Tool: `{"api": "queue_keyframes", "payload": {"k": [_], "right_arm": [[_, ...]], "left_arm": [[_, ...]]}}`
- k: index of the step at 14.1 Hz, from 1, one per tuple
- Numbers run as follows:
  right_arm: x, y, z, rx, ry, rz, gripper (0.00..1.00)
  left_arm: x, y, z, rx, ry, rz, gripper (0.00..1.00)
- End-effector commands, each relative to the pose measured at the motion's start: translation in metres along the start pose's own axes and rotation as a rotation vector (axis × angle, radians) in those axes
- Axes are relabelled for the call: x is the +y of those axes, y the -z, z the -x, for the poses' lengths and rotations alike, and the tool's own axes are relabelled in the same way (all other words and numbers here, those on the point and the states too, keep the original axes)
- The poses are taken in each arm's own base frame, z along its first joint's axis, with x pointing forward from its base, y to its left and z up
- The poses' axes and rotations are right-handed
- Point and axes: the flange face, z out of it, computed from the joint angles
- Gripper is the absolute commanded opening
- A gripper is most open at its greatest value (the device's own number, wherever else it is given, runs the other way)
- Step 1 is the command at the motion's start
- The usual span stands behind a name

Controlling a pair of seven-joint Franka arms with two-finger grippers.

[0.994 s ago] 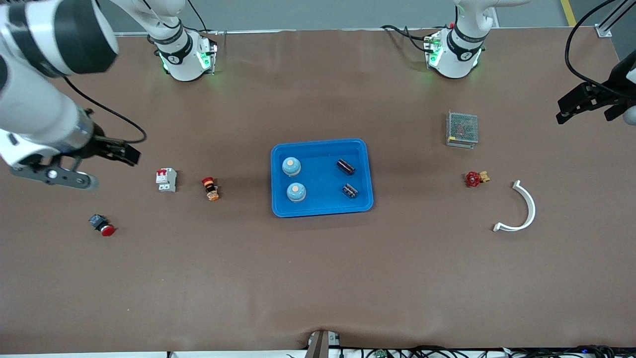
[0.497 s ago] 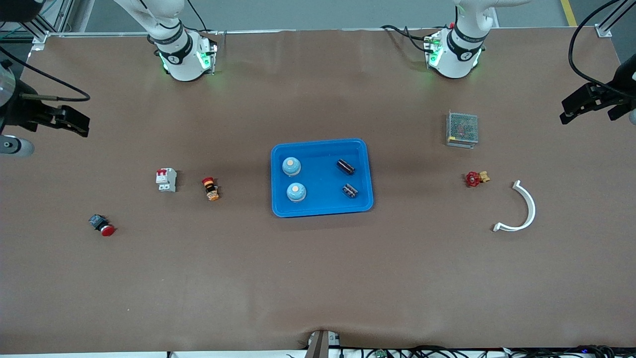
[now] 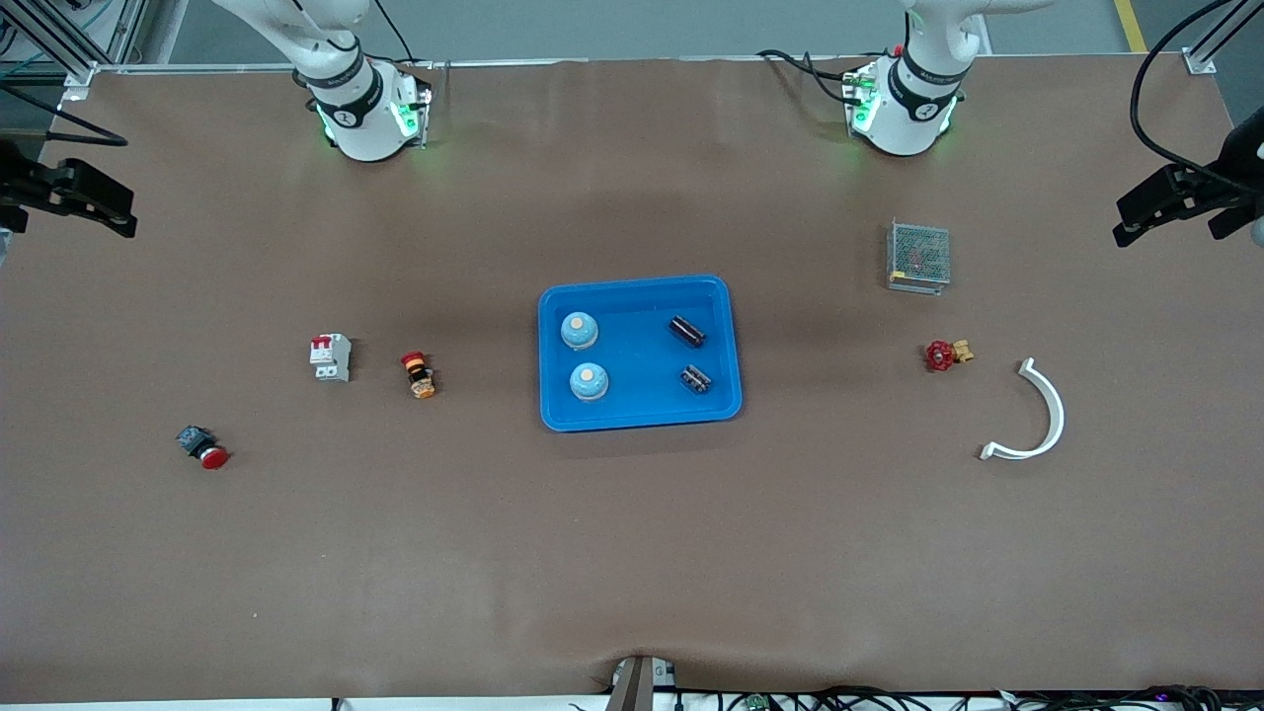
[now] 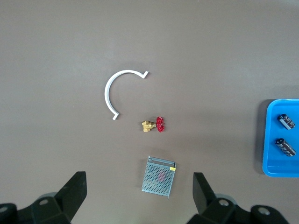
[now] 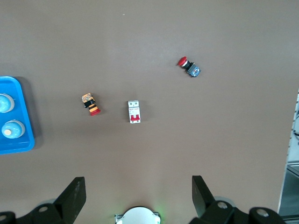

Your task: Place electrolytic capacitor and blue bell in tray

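The bright-blue tray (image 3: 637, 355) lies mid-table. In it sit two blue bells (image 3: 580, 330) (image 3: 589, 381) at the right arm's side and two dark electrolytic capacitors (image 3: 687, 331) (image 3: 696, 378) at the left arm's side. My left gripper (image 3: 1119, 225) hangs open and empty over the table edge at the left arm's end. My right gripper (image 3: 128, 219) is open and empty over the edge at the right arm's end. The left wrist view shows the open left gripper (image 4: 139, 175), the tray (image 4: 271, 135) and both capacitors (image 4: 287, 121). The right wrist view shows the open right gripper (image 5: 138, 179), the tray (image 5: 25, 116) and a bell (image 5: 11, 129).
Toward the left arm's end lie a metal mesh box (image 3: 918, 256), a red-handled brass valve (image 3: 946, 355) and a white curved strip (image 3: 1037, 420). Toward the right arm's end lie a white circuit breaker (image 3: 331, 356), an orange-black switch (image 3: 419, 374) and a red push button (image 3: 202, 447).
The right arm has drawn back from over the circuit breaker's area out to the table's edge. The left gripper has hardly moved. Nothing in the tray has shifted.
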Motion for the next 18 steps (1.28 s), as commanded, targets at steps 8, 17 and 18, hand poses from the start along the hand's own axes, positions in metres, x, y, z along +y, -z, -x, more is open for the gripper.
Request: {"api": "queue_keyframes", "payload": {"k": [8, 17, 18], "right_arm": [[-0.002, 0.017, 0.022, 0.047, 0.03, -0.019, 1.0], [0.001, -0.006, 0.043, 0.131, 0.018, -0.027, 1.0], [0.001, -0.006, 0.044, 0.135, 0.016, -0.026, 1.0]], "left_arm": [[0.005, 0.003, 0.001, 0.004, -0.005, 0.01, 1.0], [0.006, 0.001, -0.001, 0.007, -0.007, 0.01, 1.0], [0.006, 0.0, -0.002, 0.006, -0.005, 0.01, 1.0]]}}
